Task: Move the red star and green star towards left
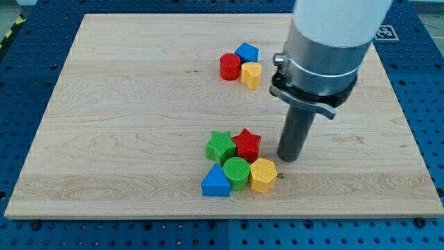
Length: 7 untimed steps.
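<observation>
The red star (247,144) and the green star (220,146) lie side by side and touching, just below the middle of the wooden board (125,111), the green one on the view's left. My tip (288,158) rests on the board just to the view's right of the red star, with a small gap between them. Three blocks sit against the stars' lower edges: a green cylinder (236,173), a blue triangle (216,182) and a yellow hexagon (263,174).
A second group lies near the view's top middle: a red cylinder (229,67), a blue block (246,52) and a yellow block (251,73). The arm's wide grey body (326,48) hangs over the upper right of the board. A blue perforated table (423,104) surrounds the board.
</observation>
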Each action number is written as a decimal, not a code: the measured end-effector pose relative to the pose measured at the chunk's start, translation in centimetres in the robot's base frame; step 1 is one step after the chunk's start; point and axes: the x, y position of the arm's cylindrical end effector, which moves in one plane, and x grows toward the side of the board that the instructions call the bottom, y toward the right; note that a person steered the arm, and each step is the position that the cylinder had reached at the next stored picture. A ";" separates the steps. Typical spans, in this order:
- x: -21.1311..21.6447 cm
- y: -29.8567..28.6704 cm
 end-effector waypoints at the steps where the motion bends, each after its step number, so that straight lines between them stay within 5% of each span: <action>1: 0.3 -2.5; 7: 0.9 -15.0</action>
